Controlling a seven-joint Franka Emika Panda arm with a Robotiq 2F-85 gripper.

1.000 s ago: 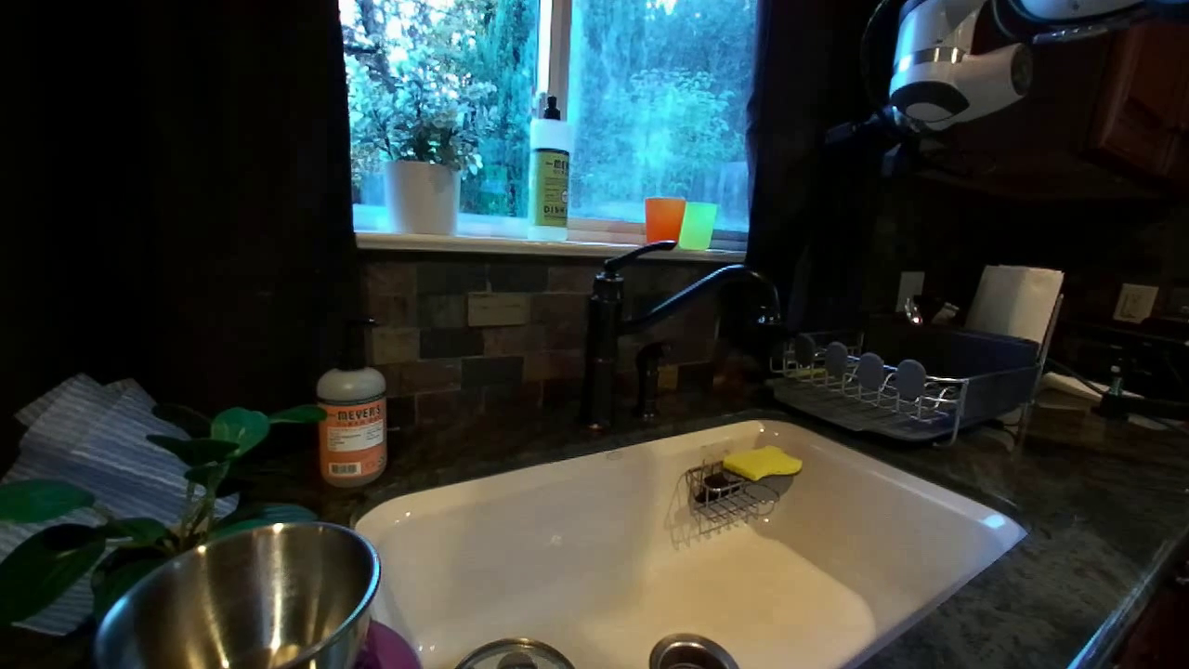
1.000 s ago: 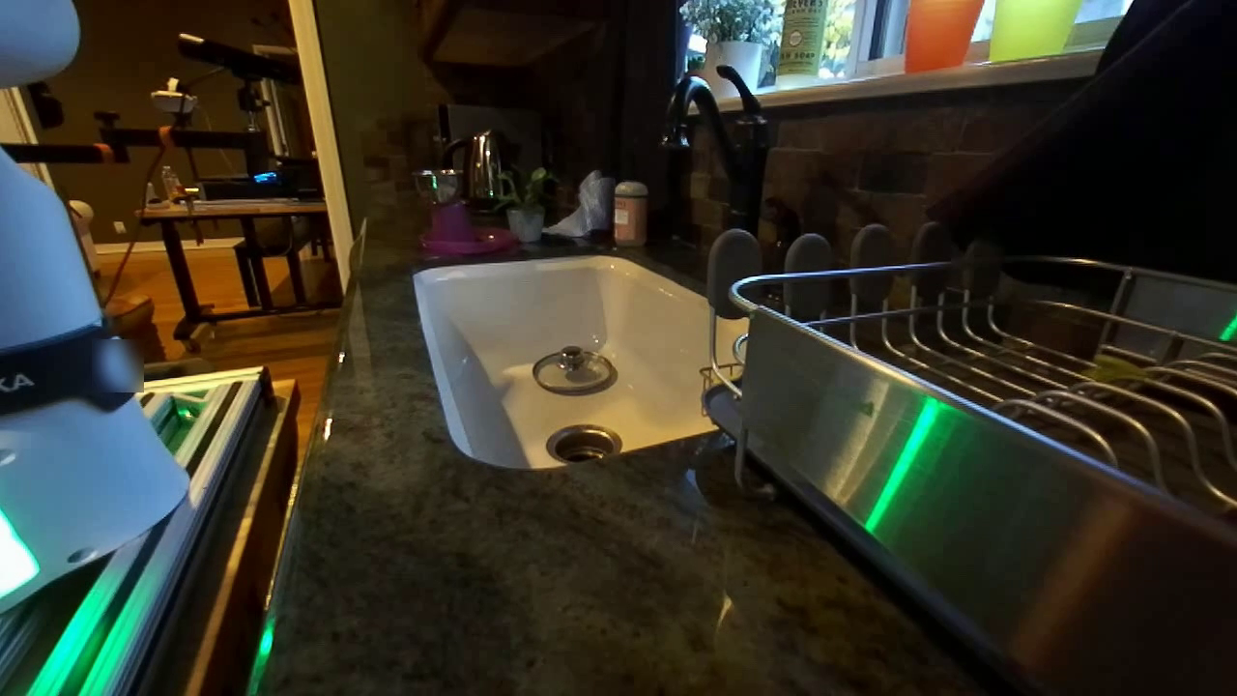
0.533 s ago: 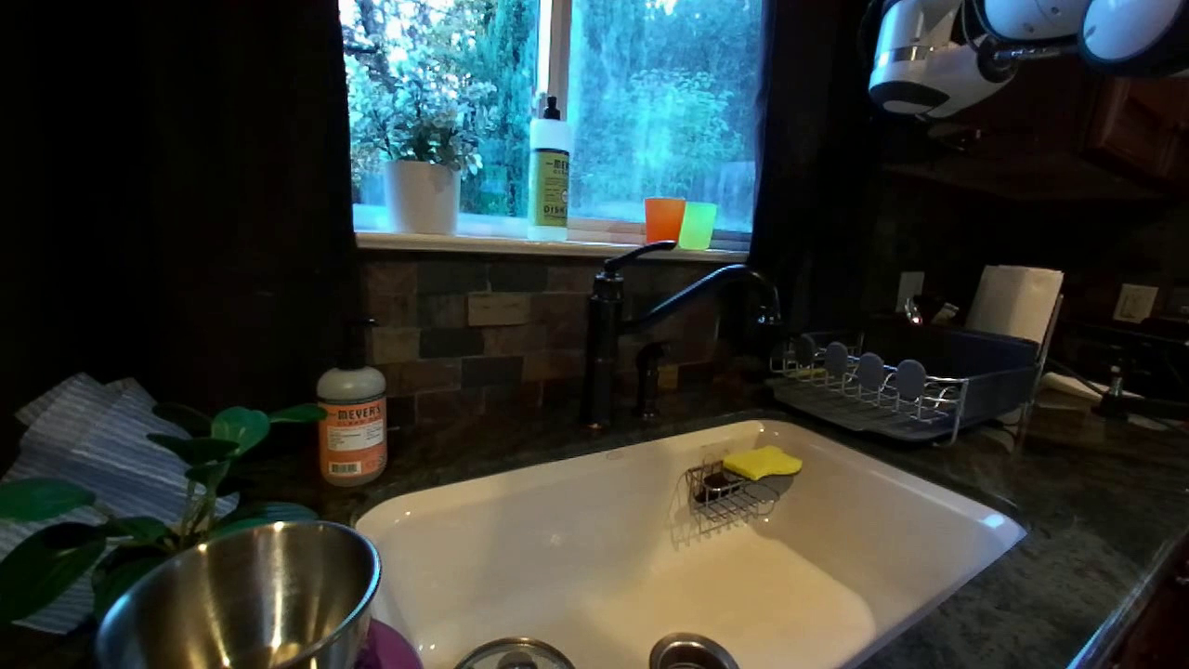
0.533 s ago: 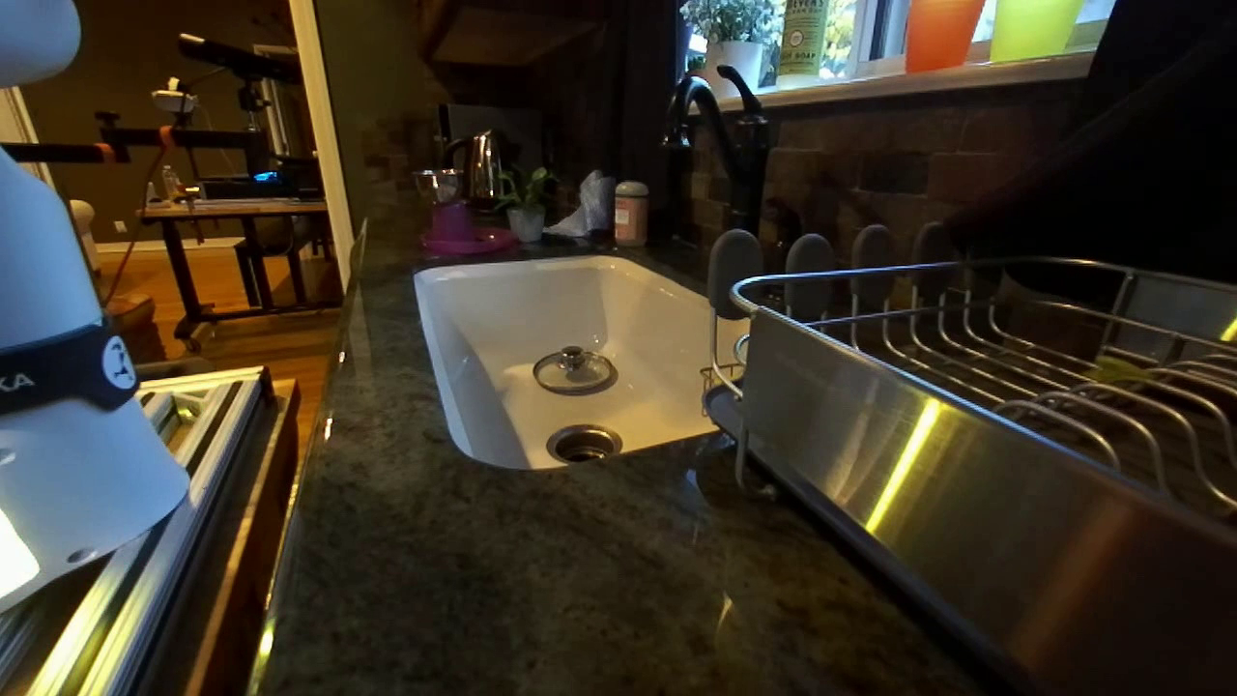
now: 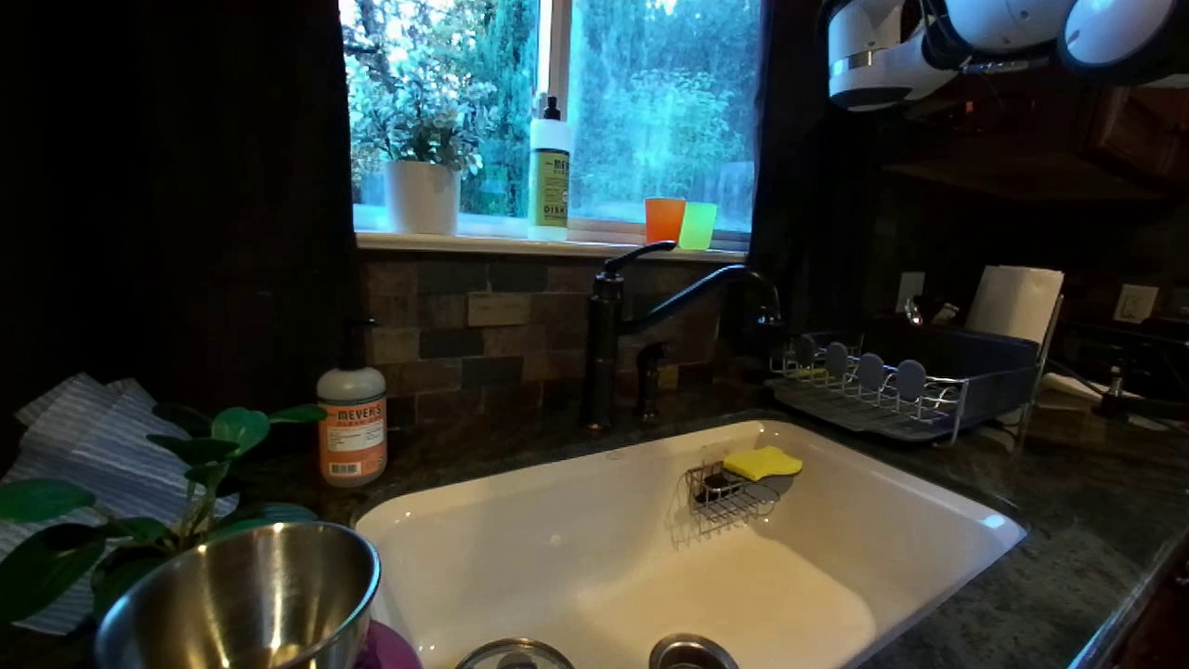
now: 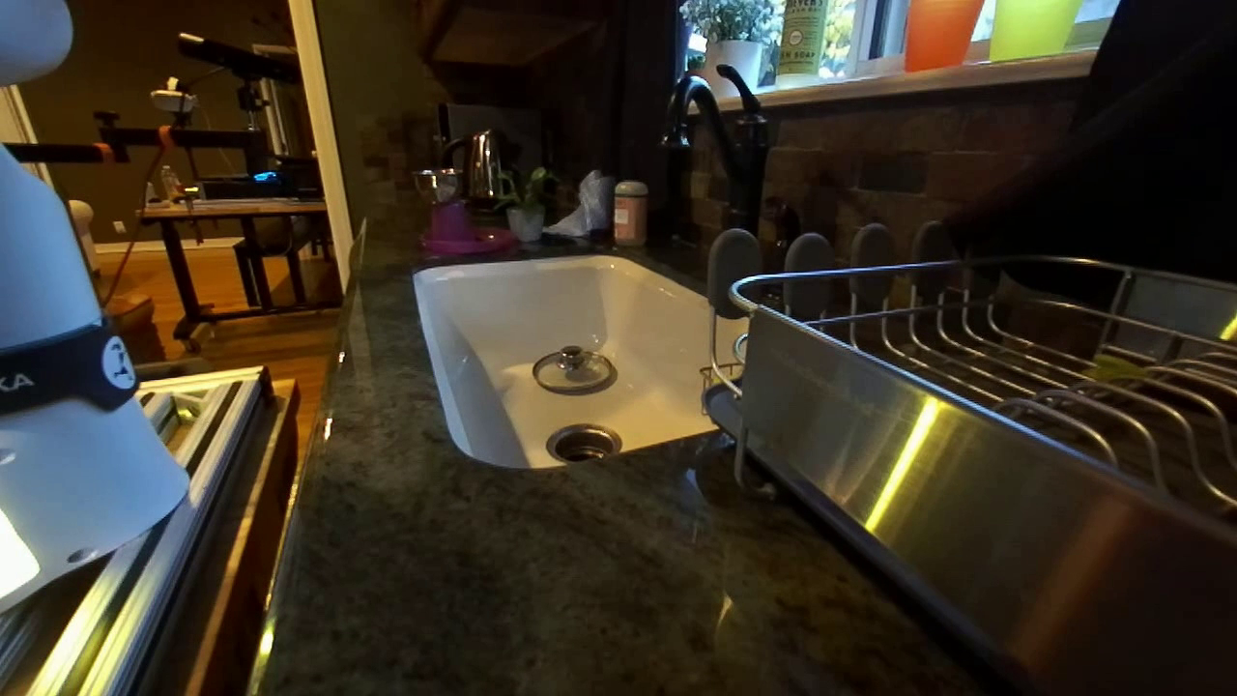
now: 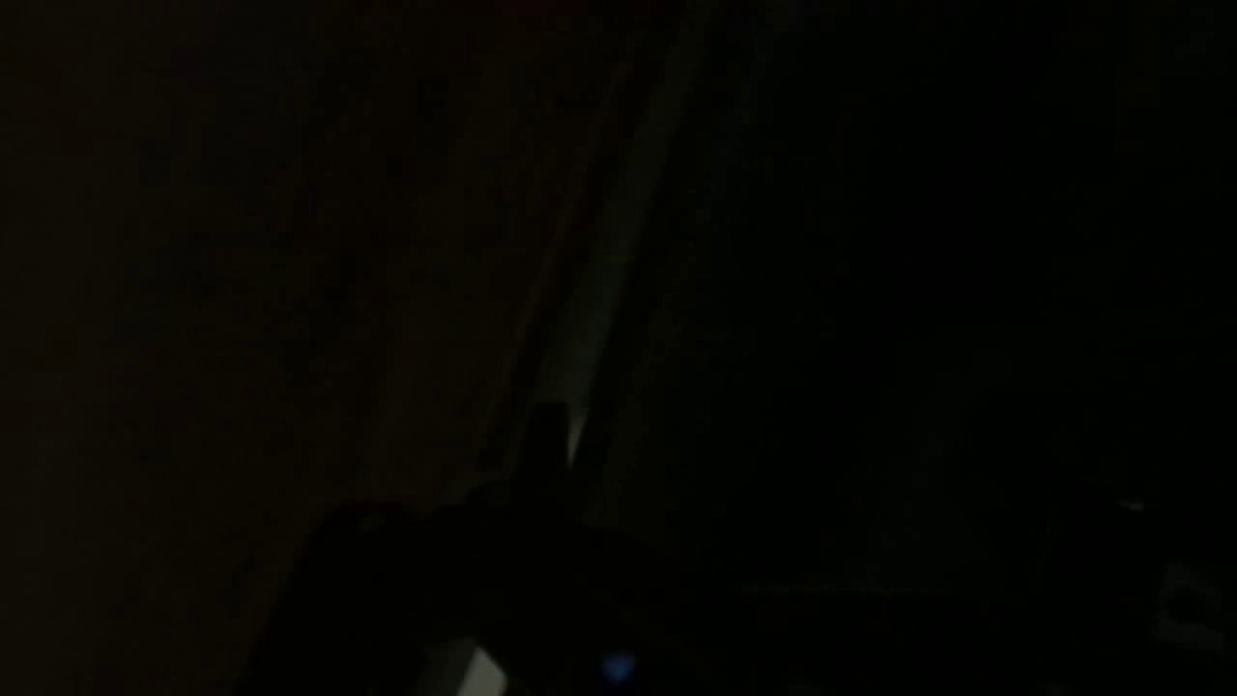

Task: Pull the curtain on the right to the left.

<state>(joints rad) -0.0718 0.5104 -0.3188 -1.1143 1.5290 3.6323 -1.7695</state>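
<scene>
The near-black curtain [image 5: 810, 177] hangs at the right side of the window. In an exterior view the curtain [image 6: 1150, 164] slants down behind the dish rack, its folds lost in shadow. The robot arm [image 5: 868, 60] shows at the top right, before the dark area right of the curtain. My gripper [image 7: 783, 430] is hidden in both exterior views. In the very dark wrist view a single finger [image 7: 547, 435] stands out against a pale strip. A wide dark space lies right of that finger, and the opposite finger is lost in the dark. No grip on the fabric shows.
The dish rack [image 5: 892, 381] stands below the curtain. Orange [image 5: 665, 220] and green [image 5: 699, 226] cups stand on the sill near the curtain's edge. The black faucet [image 5: 606, 344] rises behind the white sink [image 5: 929, 502]. Wooden cabinets [image 5: 1143, 130] hang at the upper right.
The arm has moved left and slightly up in an exterior view, and the gripper that showed below it has gone out of sight. The curtain's edge has shifted slightly.
</scene>
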